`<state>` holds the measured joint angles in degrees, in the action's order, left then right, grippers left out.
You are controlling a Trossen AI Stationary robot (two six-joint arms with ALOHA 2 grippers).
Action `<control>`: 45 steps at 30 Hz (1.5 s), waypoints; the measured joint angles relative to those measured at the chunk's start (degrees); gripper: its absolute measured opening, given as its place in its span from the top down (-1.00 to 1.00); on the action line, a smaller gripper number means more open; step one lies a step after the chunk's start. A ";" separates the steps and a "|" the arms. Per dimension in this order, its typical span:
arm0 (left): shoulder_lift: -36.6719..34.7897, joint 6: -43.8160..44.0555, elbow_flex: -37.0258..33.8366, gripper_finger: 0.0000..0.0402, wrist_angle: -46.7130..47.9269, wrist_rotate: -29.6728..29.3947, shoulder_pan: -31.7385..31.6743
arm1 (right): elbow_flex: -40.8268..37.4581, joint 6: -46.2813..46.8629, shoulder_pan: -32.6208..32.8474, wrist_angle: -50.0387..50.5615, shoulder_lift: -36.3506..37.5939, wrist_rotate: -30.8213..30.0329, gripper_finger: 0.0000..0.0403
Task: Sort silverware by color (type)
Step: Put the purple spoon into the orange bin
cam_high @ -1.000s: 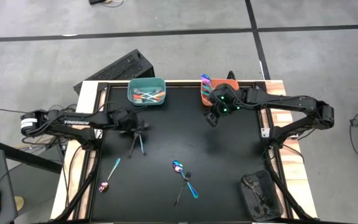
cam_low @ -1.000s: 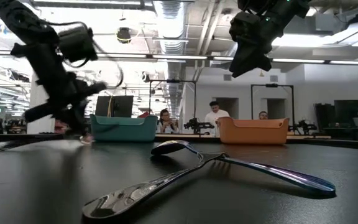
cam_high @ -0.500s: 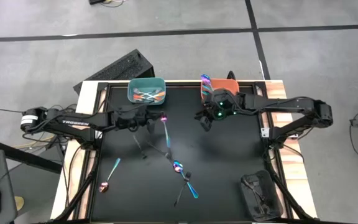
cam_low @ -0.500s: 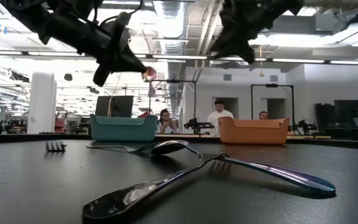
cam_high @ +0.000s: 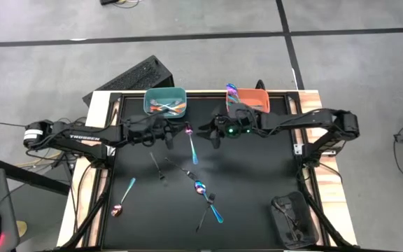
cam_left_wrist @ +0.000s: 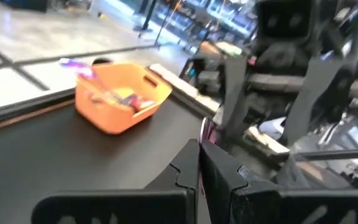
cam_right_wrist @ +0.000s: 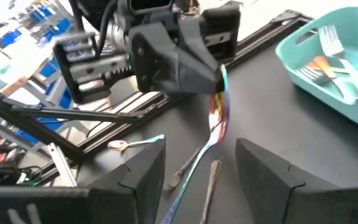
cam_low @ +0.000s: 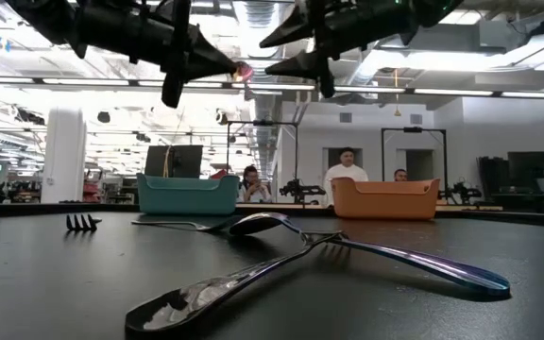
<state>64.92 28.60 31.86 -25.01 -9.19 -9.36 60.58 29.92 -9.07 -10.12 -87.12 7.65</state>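
Note:
My left gripper (cam_high: 178, 133) is shut on a spoon (cam_high: 192, 148) with a pink iridescent bowl and a bluish handle, high above the middle of the black table. My right gripper (cam_high: 203, 130) faces it from the table's right at the same height. It is open, and its fingertips stand close to the spoon without touching it. In the right wrist view the spoon (cam_right_wrist: 215, 124) hangs in front of the open right gripper (cam_right_wrist: 207, 177). More silverware lies flat on the table, and some lies in the teal bin (cam_high: 165, 103) and the orange bin (cam_high: 247, 100). My left gripper pinches the spoon's bowl end (cam_right_wrist: 222, 84) between its two shut fingers, which come in roughly level from the table's left. The spoon hangs below the fingertips, clear of the table. Its handle (cam_high: 194, 157) slants down toward the near edge.
On the table lie a dark fork (cam_high: 158, 166), a spoon with a teal handle (cam_high: 123, 198) at the near left, and a crossed spoon and fork (cam_high: 207, 201) near the middle. Both bins stand at the far edge. A dark object (cam_high: 292, 220) sits at the near right corner.
My left gripper has risen from the table with the spoon, tipped from pointing down to about level, and moved toward the table's right. The spoon is lifted clear. My right gripper has gone from the orange bin toward the left gripper, tipped up to about level and opened wider.

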 joint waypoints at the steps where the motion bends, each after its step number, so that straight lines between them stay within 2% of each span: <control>1: -0.01 -0.09 0.04 1.00 -0.69 -0.02 0.18 | 0.00 0.01 0.19 -1.01 -0.66 0.06 -0.06; 6: -0.03 -1.15 0.09 1.00 -2.26 0.21 1.18 | 0.72 0.05 0.19 -2.99 -3.45 0.09 0.00; 10: -0.01 -1.52 0.07 1.00 -2.16 1.74 1.64 | 2.44 -0.32 0.17 -3.49 -5.01 0.05 0.12; 16: -0.01 -3.42 0.07 1.00 -2.34 4.73 1.64 | 4.49 -0.38 0.63 -6.63 -7.84 2.70 0.41; 25: -0.01 -6.52 -0.02 1.00 -1.92 5.99 0.94 | 5.60 -0.67 1.41 -5.18 -8.76 2.27 0.92; 34: 0.05 -6.47 -0.03 1.00 -2.25 6.06 -0.71 | 5.68 -0.76 0.18 -4.91 -8.76 2.14 0.92; 37: 0.14 -5.98 0.14 1.00 -2.97 5.79 -0.77 | 5.69 -3.07 -0.43 -1.88 -7.24 2.04 0.93; 40: 0.21 -5.32 0.37 0.99 -3.57 5.90 -0.70 | 5.94 -7.33 -0.97 4.40 -4.54 -0.35 0.93; 42: -0.38 -5.19 -0.13 0.96 -2.10 3.92 -0.85 | 5.23 -9.95 -1.74 13.19 -1.57 -1.77 0.94; 45: -0.57 -4.95 -0.02 0.88 -0.80 2.31 -0.90 | 5.57 -13.25 -3.46 20.95 2.16 -5.68 0.94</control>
<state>64.35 23.65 31.83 -25.81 -6.89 -10.26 66.14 16.67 -12.53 10.83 -84.96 1.98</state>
